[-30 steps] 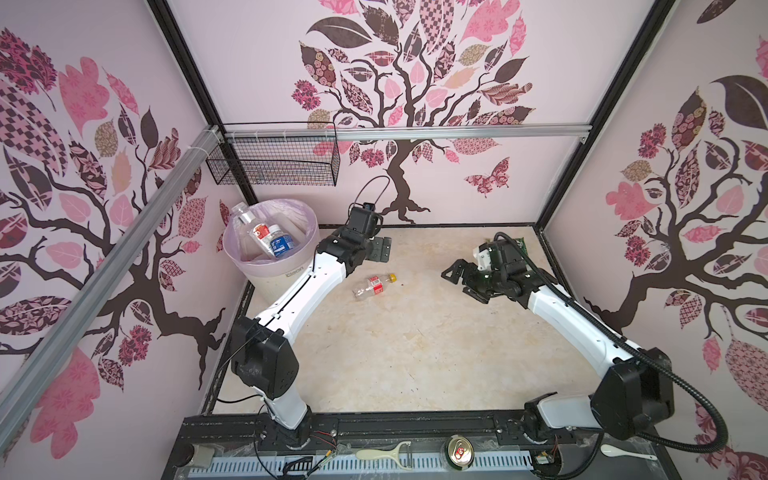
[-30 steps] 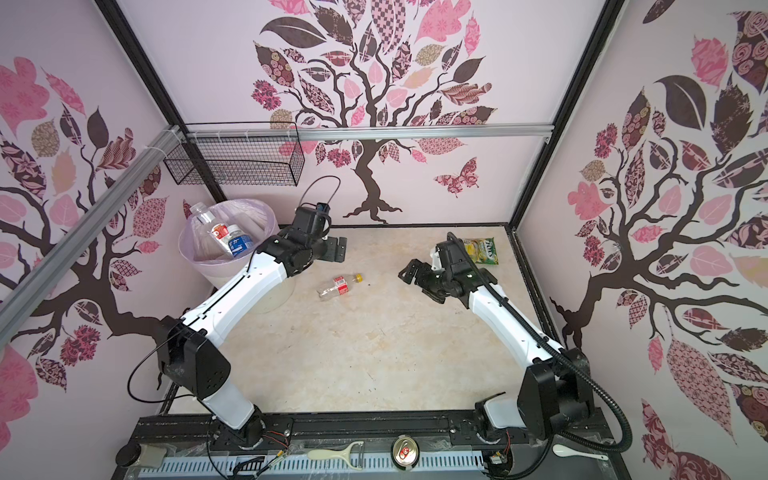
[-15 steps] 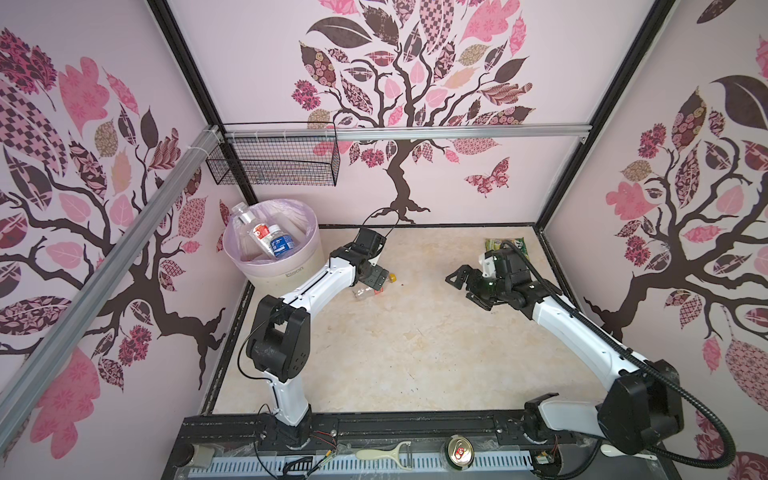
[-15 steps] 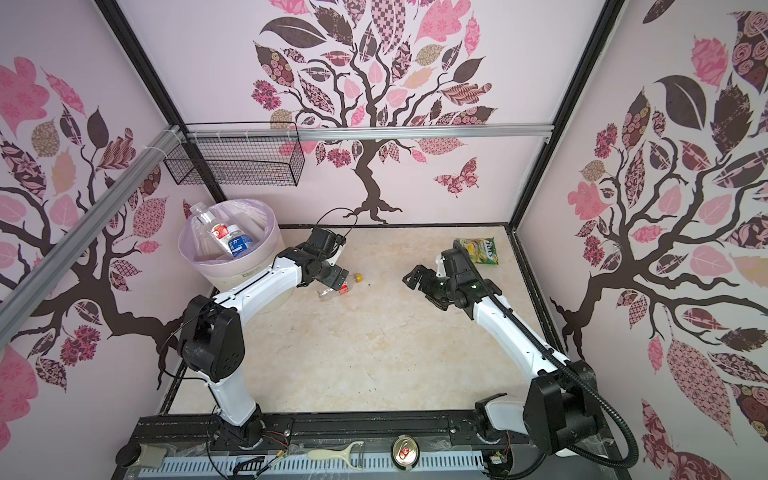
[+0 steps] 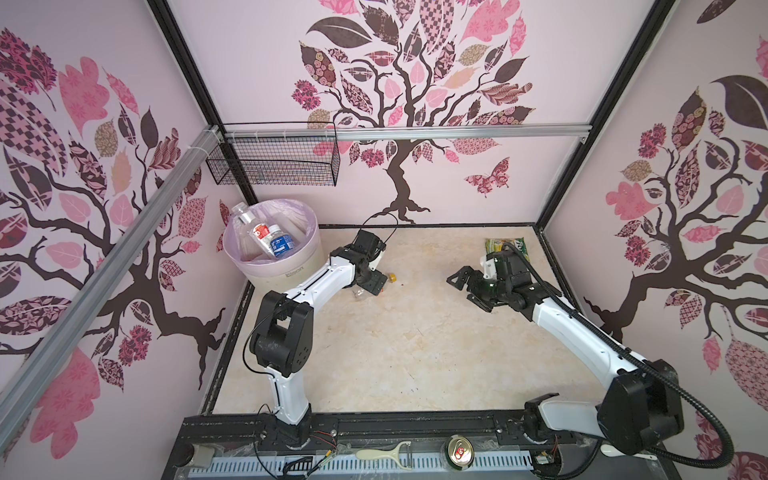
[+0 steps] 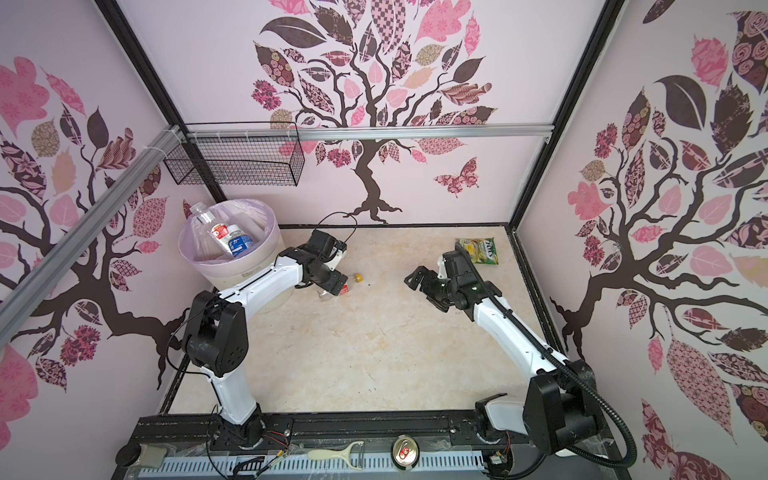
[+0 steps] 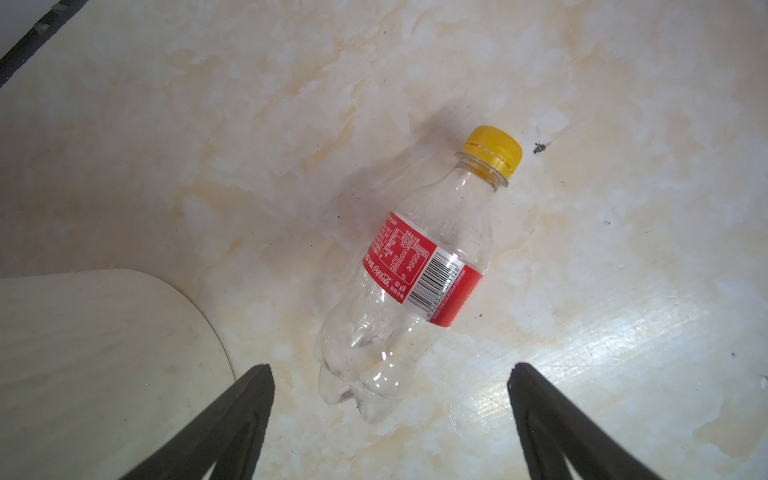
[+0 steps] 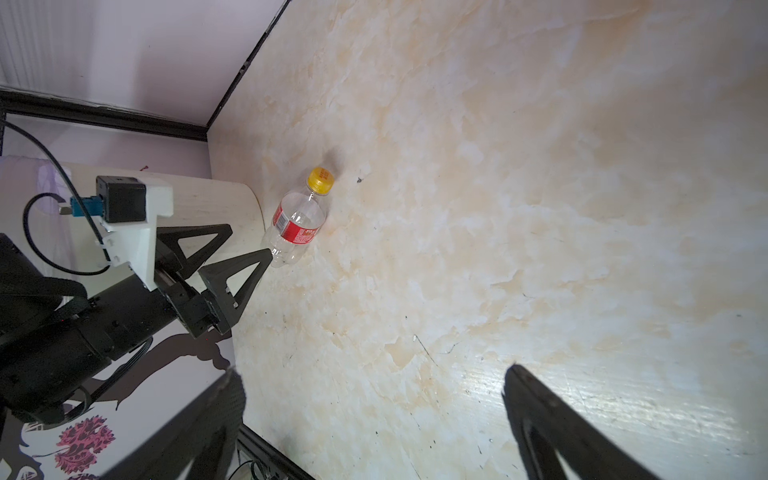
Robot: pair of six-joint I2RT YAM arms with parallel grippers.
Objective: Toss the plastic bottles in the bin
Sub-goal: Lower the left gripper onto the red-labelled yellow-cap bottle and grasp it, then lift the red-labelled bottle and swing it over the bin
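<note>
A clear plastic bottle (image 7: 415, 274) with a red label and a yellow cap lies on its side on the marbled floor. My left gripper (image 7: 390, 370) is low over it and open, with the bottle's base between the fingertips and touching neither. In both top views the gripper (image 5: 372, 286) (image 6: 336, 286) covers most of the bottle, leaving its cap (image 5: 391, 276) showing. The cream bin (image 5: 291, 270) (image 6: 249, 270) stands close by at the back left and holds several bottles (image 5: 268, 239). My right gripper (image 5: 467, 291) (image 8: 370, 378) hovers open and empty over bare floor to the right.
A green-yellow snack packet (image 5: 505, 245) lies at the back right corner. A black wire basket (image 5: 274, 166) hangs on the back wall above the bin. A metal can (image 5: 458, 453) and a pale peeler (image 5: 382, 453) lie on the front rail.
My left gripper has swung from beside the bin down onto the bottle on the floor, and its jaws have narrowed slightly. The right arm has drifted a little to the right.
</note>
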